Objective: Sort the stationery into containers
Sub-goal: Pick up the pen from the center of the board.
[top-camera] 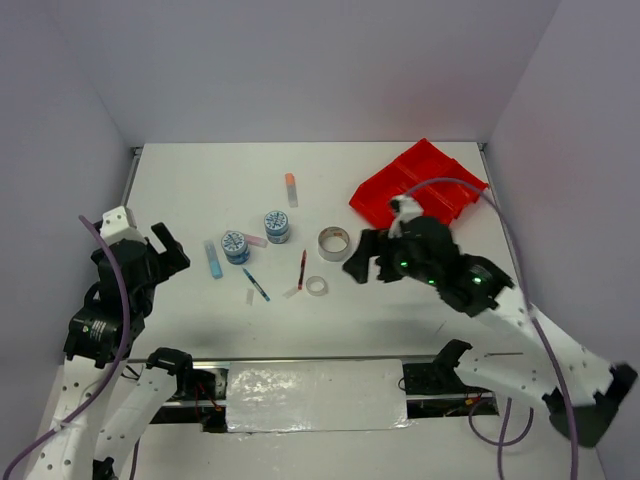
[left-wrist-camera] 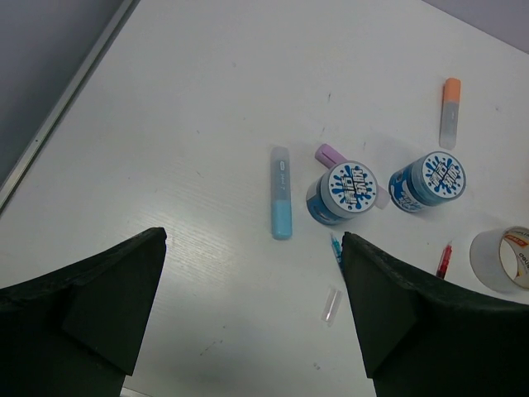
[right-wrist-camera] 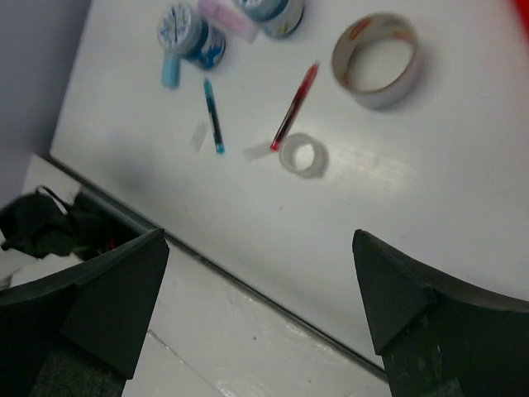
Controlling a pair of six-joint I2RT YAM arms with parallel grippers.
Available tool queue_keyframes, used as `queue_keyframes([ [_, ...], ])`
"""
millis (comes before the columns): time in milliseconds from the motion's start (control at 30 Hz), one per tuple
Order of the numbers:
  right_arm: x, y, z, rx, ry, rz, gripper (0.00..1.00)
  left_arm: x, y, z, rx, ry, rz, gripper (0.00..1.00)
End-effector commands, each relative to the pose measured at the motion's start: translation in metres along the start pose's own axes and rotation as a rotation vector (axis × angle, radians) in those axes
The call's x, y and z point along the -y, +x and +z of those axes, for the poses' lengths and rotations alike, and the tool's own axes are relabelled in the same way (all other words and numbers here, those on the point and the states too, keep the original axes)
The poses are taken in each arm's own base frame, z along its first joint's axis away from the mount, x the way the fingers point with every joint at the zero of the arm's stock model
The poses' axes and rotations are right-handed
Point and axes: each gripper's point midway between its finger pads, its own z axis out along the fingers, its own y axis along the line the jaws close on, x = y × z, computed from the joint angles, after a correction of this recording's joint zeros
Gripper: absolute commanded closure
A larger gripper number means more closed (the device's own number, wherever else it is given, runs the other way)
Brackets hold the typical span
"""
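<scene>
Red plastic marks the goal: the tray (top-camera: 388, 192) sits at the desk's (top-camera: 190, 180) far right, partly behind the right arm. None of its visible compartments holds stationery. Every item lies loose mid-desk. The two tubs (top-camera: 235, 246) have a pink tube (left-wrist-camera: 331, 155) between them, a blue tube (top-camera: 213, 259) lies to their left, and an orange tube (top-camera: 291, 188) lies farther back. Right of them are the roll (top-camera: 334, 242), the ring (right-wrist-camera: 302, 157) and a red pen (right-wrist-camera: 293, 107), and a blue pen (right-wrist-camera: 214, 116) lies in front of the tubs.

Left fingers (top-camera: 170, 250) and right fingers (top-camera: 366, 256) are both spread wide and hold nothing. The job looks to be at its first pick.

The right arm is the natural starter, hovering near the roll and closest to the tray. For the roll, I would drop one finger inside the hoop and one outside, pinching the wall instead of spanning the whole width. The ring lies just beside the red pen's tip, so come straight down on it, or the pen may get dragged along. Pens want the fingers set across the shaft, near its middle. The left arm suits the blue tube, which lies apart from its neighbours. A tub lifted carelessly could roll the pink tube away.
</scene>
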Motion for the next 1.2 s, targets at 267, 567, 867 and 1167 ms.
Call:
queue_keyframes([
  [267,-0.062,0.089,0.139,-0.227,0.234,-0.121,0.0,0.006,-0.004,0.006,0.011,0.016,-0.005,0.01],
  [567,-0.117,0.127,0.21,-0.343,0.001,-0.373,0.33,0.005,-0.005,0.003,0.023,0.022,-0.009,0.01],
  [867,-0.126,0.151,0.254,-0.449,-0.079,-0.604,0.47,0.01,-0.005,0.004,0.018,0.046,-0.002,0.01],
  [1167,-0.121,0.166,0.284,-0.5,-0.051,-0.653,0.52,0.012,-0.005,0.004,0.017,0.059,0.003,0.01],
])
